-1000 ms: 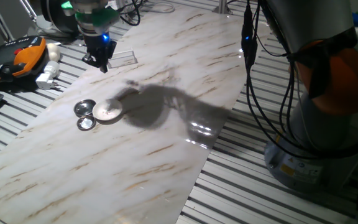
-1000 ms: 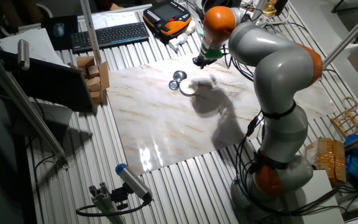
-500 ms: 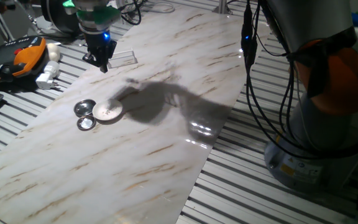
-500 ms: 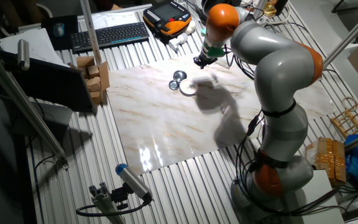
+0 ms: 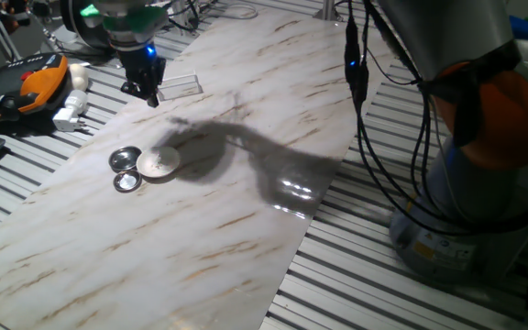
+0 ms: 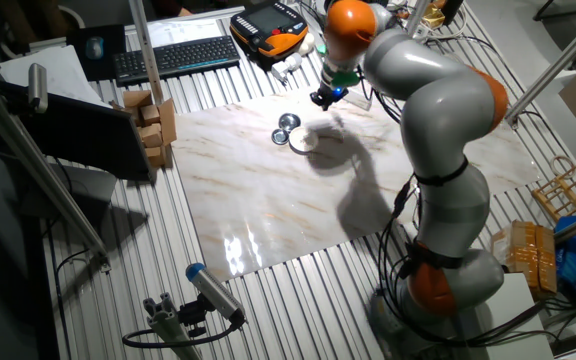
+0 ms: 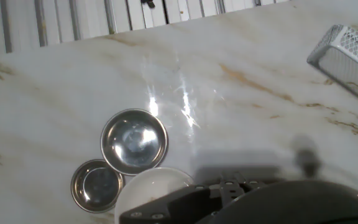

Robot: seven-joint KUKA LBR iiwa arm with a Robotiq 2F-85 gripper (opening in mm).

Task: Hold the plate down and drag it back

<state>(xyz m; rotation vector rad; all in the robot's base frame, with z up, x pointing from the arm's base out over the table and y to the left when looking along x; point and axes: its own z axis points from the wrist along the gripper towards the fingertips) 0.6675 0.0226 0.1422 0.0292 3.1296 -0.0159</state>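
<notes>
The plate (image 5: 159, 163) is a small white round dish on the marble board and touches two shiny metal discs. It also shows in the other fixed view (image 6: 304, 140). In the hand view only its top edge (image 7: 153, 182) shows above the dark hand body. My gripper (image 5: 145, 90) hangs above the board's far left part, apart from the plate and beside the clear flat piece (image 5: 180, 85). Its fingers look together and hold nothing. It also shows in the other fixed view (image 6: 323, 98).
Two metal discs (image 5: 125, 159) (image 5: 128, 181) lie left of the plate, and both show in the hand view (image 7: 134, 140) (image 7: 96, 185). An orange pendant (image 5: 35, 78) and a white plug (image 5: 67, 115) lie off the board's left edge. Cables (image 5: 365, 82) hang at right.
The arm has swung and its shadow has slid left over the board. The gripper only turned slightly in place. The plate and discs have not moved.
</notes>
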